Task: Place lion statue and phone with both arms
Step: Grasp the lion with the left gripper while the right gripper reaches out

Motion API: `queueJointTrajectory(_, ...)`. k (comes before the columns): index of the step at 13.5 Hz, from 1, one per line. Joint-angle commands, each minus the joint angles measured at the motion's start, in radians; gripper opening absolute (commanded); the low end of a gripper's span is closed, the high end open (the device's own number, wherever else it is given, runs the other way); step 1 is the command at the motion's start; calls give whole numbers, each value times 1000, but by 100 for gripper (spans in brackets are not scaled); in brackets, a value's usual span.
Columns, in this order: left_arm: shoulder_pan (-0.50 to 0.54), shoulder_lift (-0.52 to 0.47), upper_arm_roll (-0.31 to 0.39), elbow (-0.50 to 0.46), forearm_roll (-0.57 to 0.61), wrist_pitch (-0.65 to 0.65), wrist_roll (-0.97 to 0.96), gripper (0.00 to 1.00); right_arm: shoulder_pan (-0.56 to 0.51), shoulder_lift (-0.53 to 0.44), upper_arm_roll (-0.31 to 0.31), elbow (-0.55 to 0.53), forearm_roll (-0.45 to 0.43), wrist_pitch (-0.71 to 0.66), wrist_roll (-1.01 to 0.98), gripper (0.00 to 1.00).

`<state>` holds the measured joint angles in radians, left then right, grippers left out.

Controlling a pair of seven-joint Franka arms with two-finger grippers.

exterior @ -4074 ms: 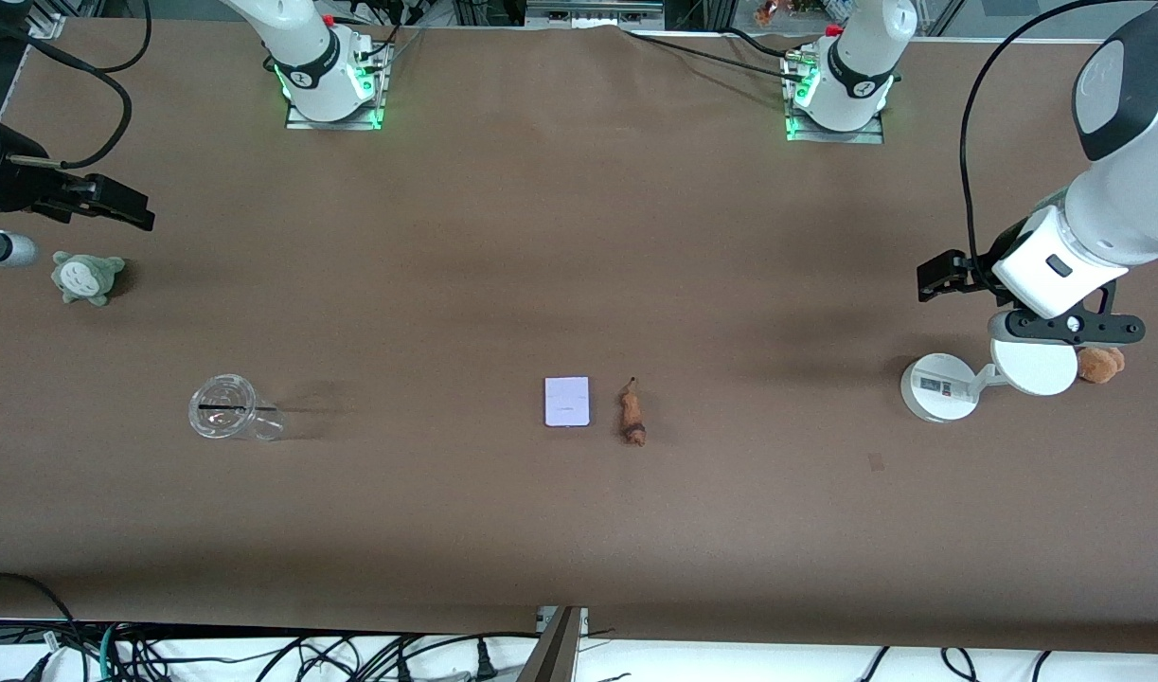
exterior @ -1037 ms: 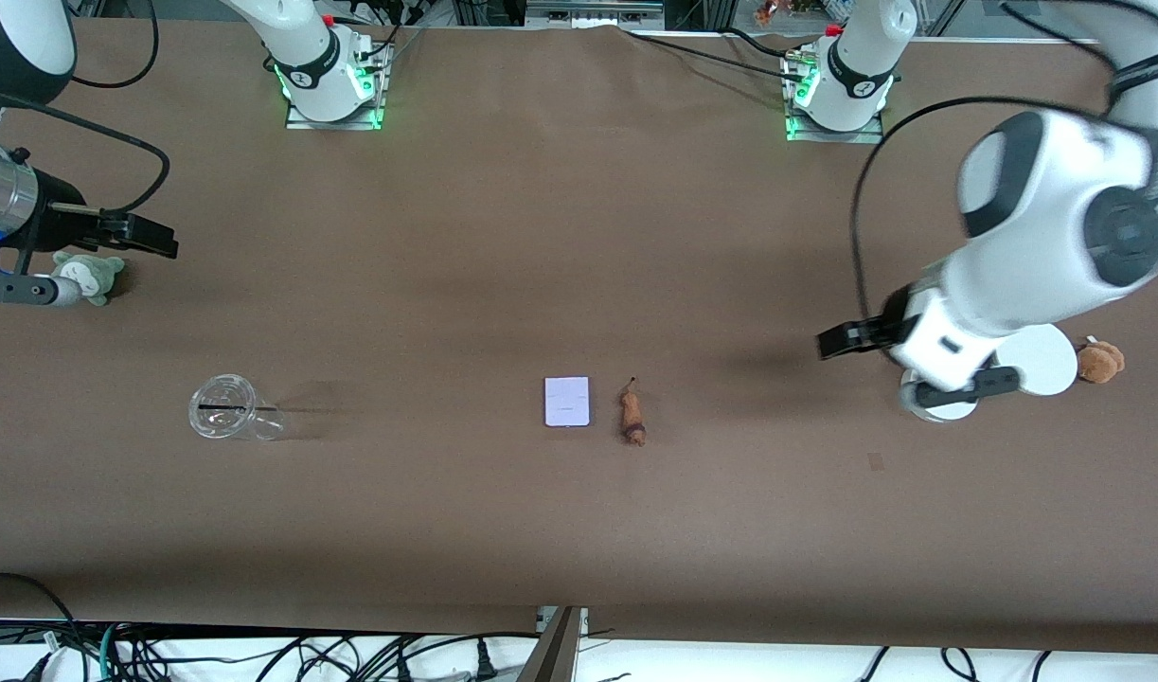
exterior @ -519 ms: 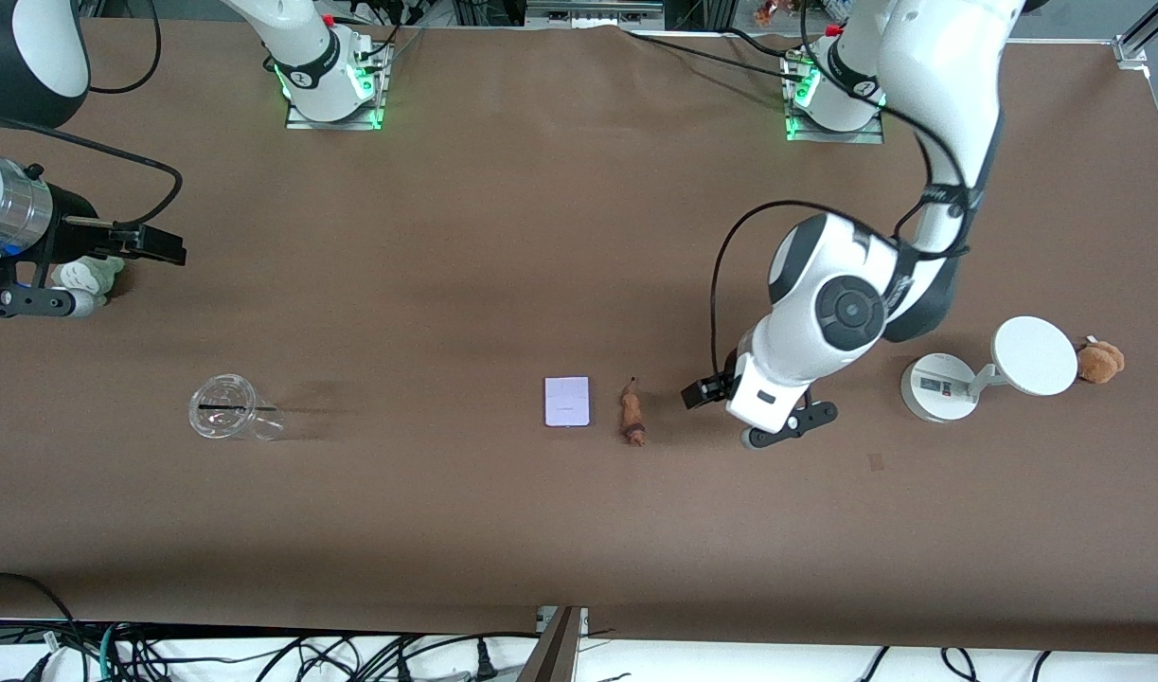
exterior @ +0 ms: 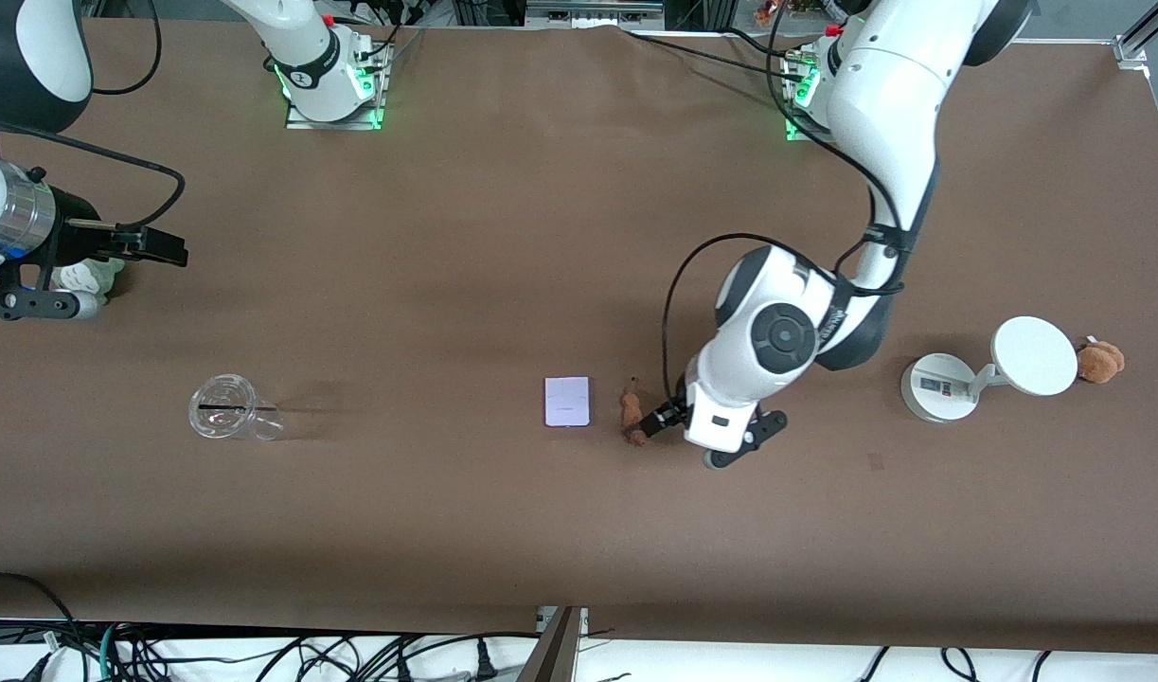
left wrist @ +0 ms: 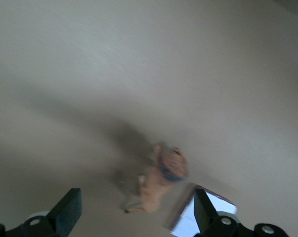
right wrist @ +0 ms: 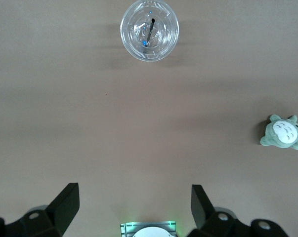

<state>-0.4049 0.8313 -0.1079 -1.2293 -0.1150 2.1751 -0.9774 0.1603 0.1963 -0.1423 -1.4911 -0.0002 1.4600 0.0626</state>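
Note:
The lion statue (exterior: 632,417) lies on the brown table near its middle, dark head toward the front camera. The phone (exterior: 567,402) lies flat beside it, toward the right arm's end. My left gripper (exterior: 653,419) is open and empty, low beside the lion on the left arm's side. In the left wrist view the lion (left wrist: 161,180) sits between the spread fingers (left wrist: 64,213), blurred, with a corner of the phone (left wrist: 200,222) next to one finger. My right gripper (exterior: 162,251) is open and empty over the table at the right arm's end.
A clear cup with a straw (exterior: 223,407) stands nearer the front camera than the right gripper; it also shows in the right wrist view (right wrist: 149,30). A green plush (exterior: 88,275) lies under the right wrist. A white round-based stand (exterior: 948,386) and a brown plush (exterior: 1101,361) sit at the left arm's end.
The left arm has swept from over the white stand across to the lion and come down beside it. The right gripper has shifted only slightly.

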Motion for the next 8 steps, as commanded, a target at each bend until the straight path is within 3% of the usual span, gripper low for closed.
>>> queueJointTrajectory(1,-43,77,19,77,1,60,-6,100,21,41,4,8,12,52,-12,100)
queueJointTrajectory(8,-107,147,25,76,204,114,83,100,134,179,4,9,16,262,20,100)
